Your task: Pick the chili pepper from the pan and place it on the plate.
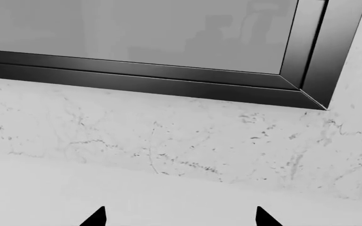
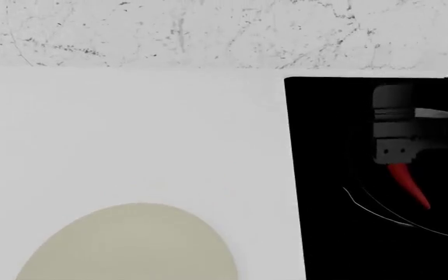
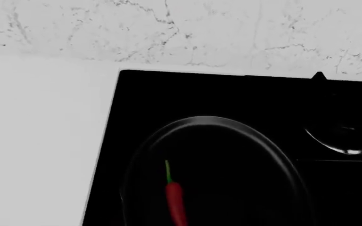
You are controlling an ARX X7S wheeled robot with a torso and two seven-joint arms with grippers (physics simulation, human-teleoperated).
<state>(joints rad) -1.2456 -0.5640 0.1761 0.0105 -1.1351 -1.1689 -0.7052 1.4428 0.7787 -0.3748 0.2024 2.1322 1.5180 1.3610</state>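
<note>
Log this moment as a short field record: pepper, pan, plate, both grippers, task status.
chili pepper: red with a green stem, lying inside the pan
pan: round, black, on the black stovetop
plate: beige, nothing on it, on the white counter at the stovetop's left
right gripper: over the pan above the pepper; grip state unclear
left gripper: fingers apart, holding nothing, near a dark-framed panel
status: pepper not yet on the plate
</note>
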